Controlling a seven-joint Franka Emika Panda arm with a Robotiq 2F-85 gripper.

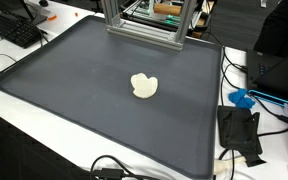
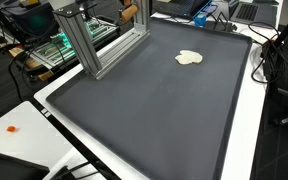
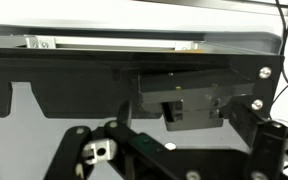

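A small cream-white lumpy object lies on a large dark grey mat in both exterior views (image 1: 144,86) (image 2: 189,58). The mat (image 1: 74,90) (image 2: 144,110) covers most of the white table. Neither the arm nor the gripper shows in the exterior views. In the wrist view the gripper (image 3: 179,165) appears only as black linkages at the bottom, spread wide apart with a dark grey block-like part between them. It faces a dark box-like part (image 3: 194,105) under a pale metal bar (image 3: 114,43). The cream object is not in the wrist view.
An aluminium frame (image 1: 144,25) (image 2: 89,40) stands at one edge of the mat. A keyboard (image 1: 14,28), a blue item (image 1: 242,98), a black device (image 1: 239,130) and cables lie beside the mat. A small orange thing (image 2: 11,129) sits on a white surface.
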